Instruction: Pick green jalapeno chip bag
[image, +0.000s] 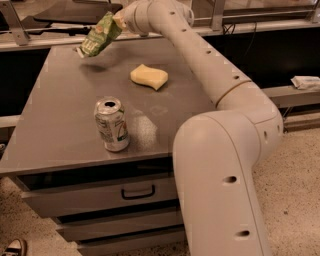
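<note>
The green jalapeno chip bag (100, 36) hangs tilted in the air above the far left part of the grey table (60, 125). Its upper right end is held in my gripper (120, 19), which sits at the end of my white arm reaching across the table from the right. The bag's lower end points down and to the left, clear of the tabletop.
A yellow sponge (149, 76) lies at the middle back of the table. A silver-green soda can (112, 124) stands upright near the front edge. Drawers (100, 195) are under the tabletop. My arm's big elbow (225, 165) fills the right front.
</note>
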